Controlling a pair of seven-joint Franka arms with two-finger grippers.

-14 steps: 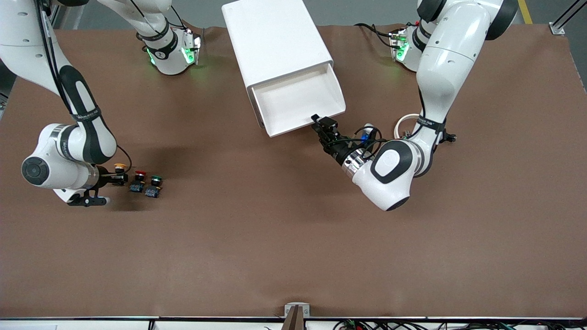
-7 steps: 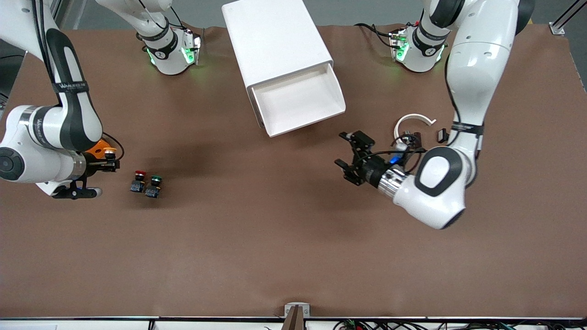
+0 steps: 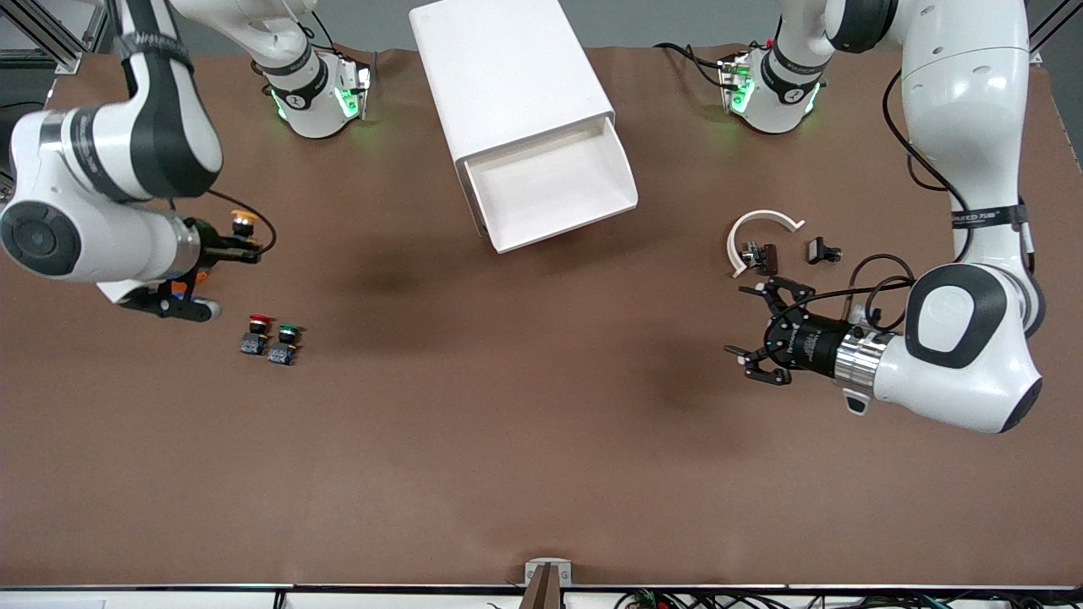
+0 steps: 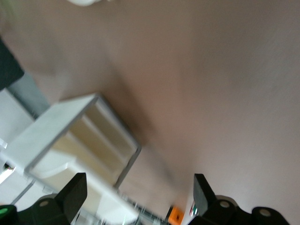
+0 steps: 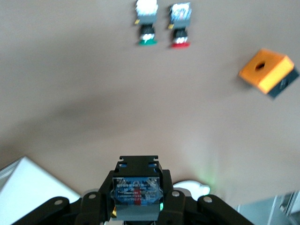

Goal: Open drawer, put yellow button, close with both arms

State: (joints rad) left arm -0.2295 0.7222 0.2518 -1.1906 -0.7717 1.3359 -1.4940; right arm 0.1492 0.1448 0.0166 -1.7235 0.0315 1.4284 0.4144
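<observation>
Right gripper [image 3: 247, 247] is clamping the yellow button [image 3: 243, 222] by its black and blue body, yellow cap showing above the fingers, carried in the air over the table [image 3: 508, 440] toward the right arm's end. In the right wrist view the button's body [image 5: 136, 191] is sitting squeezed between the fingers. Red button [image 3: 255, 333] and green button [image 3: 285, 342] are lying on the table side by side, touching or nearly so, nearer to the front camera than the held button. An orange block [image 5: 268, 71] is lying on the table near them.

Drawer [image 3: 550, 188] is sitting pulled out of the white cabinet [image 3: 508, 76], its tray bare, well apart from both grippers.

Left gripper [image 3: 760, 332] is hanging with fingers spread wide and gripping nothing, over the table toward the left arm's end. A white curved piece [image 3: 755, 230] and small dark parts [image 3: 822, 250] are lying on the table close to it
</observation>
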